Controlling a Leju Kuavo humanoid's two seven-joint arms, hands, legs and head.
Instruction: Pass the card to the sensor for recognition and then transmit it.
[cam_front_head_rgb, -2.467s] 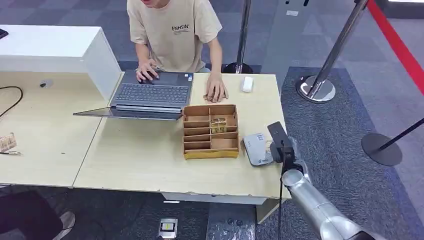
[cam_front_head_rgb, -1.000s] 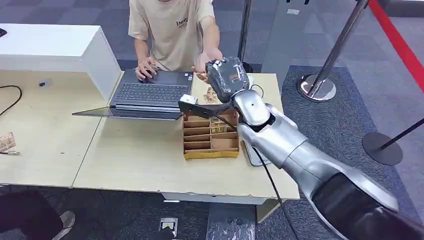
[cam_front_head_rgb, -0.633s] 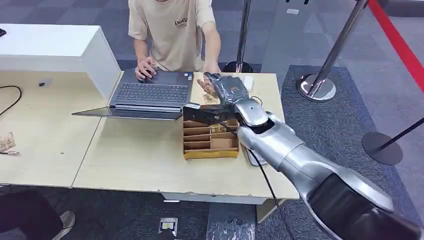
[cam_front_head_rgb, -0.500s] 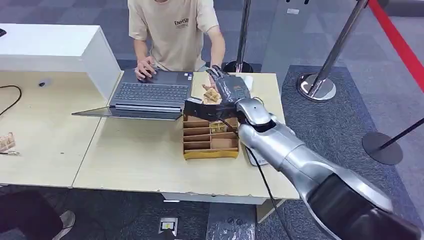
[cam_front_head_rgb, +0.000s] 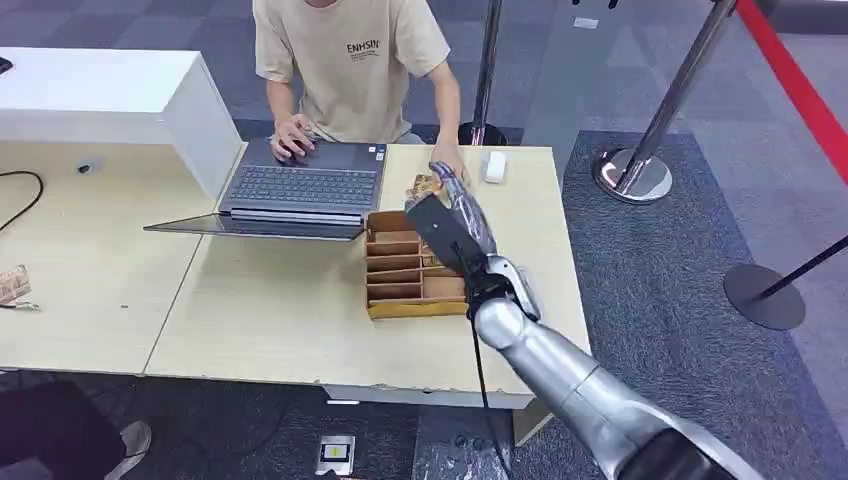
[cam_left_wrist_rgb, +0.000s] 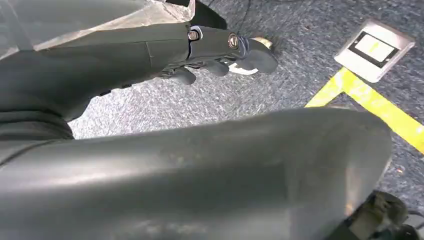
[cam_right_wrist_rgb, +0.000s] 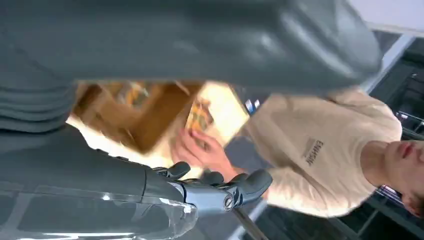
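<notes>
**Card in the person's hand, our right hand bare above the box**

Our right hand (cam_front_head_rgb: 455, 225) hangs over the far right corner of the compartmented wooden box (cam_front_head_rgb: 420, 265) on the light wooden table (cam_front_head_rgb: 270, 320), fingers loosely curled and holding nothing. At about 11 o'clock from it, just beyond the fingertips, the card (cam_front_head_rgb: 425, 186) is in the person's fingers (cam_front_head_rgb: 447, 166); the right wrist view shows that hand (cam_right_wrist_rgb: 200, 150) touching the card (cam_right_wrist_rgb: 199, 115). The person's other hand rests on the laptop (cam_front_head_rgb: 300, 190), at 10 to 11 o'clock from the box. Our left hand (cam_left_wrist_rgb: 220, 52) hangs over grey carpet, fingers curled in and empty.
</notes>
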